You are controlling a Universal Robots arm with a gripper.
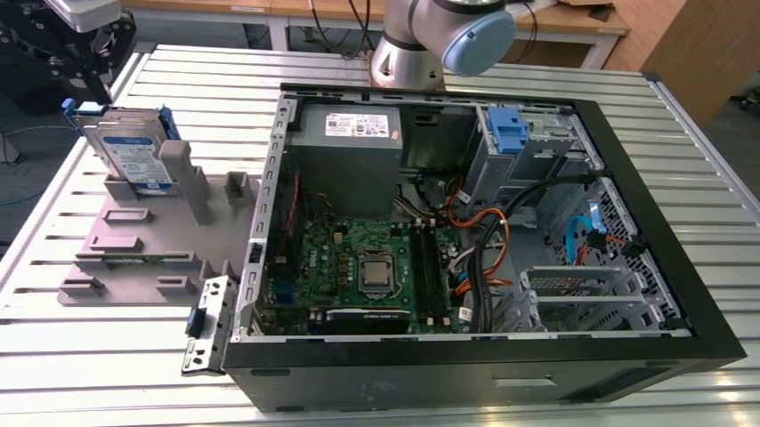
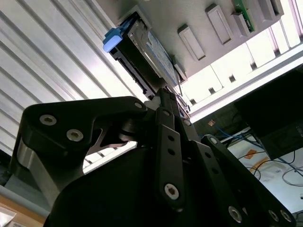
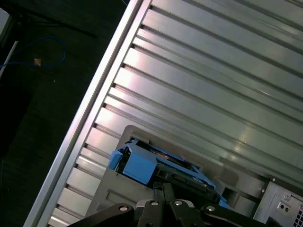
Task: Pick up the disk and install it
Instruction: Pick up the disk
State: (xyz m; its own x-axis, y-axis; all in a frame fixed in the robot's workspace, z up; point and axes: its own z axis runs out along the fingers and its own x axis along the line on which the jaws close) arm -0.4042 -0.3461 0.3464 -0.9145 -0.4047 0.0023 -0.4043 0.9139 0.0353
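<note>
Right over the disk (image 1: 133,153) (upright), pincer (image 3: 164,187).

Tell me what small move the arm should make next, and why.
Probably lower the pincer slightly over the disk. The disk stands upright in the grey holder at the exterior view's left, and the pincer hangs at its top edge, with no firm hold visible.

- The arm (image 1: 457,36): silver-grey round joints, with a light blue cap on one.
- The gripper (image 2: 161,97): black flat links, joined with round silver screws, grey metal edge.
</note>
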